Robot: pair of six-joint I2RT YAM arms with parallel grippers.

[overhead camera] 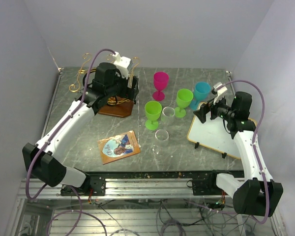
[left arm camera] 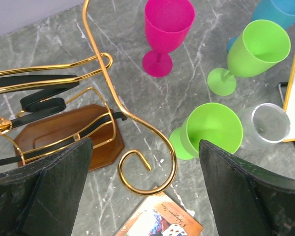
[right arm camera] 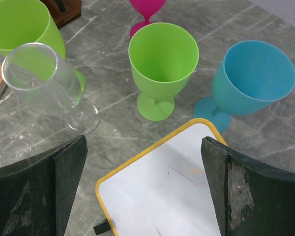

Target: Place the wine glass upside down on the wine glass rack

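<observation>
**Both end effectors spread and carrying nothing; you are setting up the pick of a green wine glass.**

Nearest you, your right end effector (right arm camera: 146, 172) is hanging wide open over the yellow-edged whiteboard (overhead camera: 214, 135). Just beyond it, the wine glass (right arm camera: 42, 78) is standing upright on the tabletop (overhead camera: 157, 155), just beside a clear glass, with a second clear glass (overhead camera: 162, 135) in front. When you are reaching in, be taking it low by the stem from the open side, so you are not knocking its neighbours. Farther back, your left end effector (left arm camera: 145, 187) is hovering, fingers apart, above the wine glass rack (left arm camera: 44, 129). Be keeping it off the scrolled gold wires while you are inverting the glass.
</observation>
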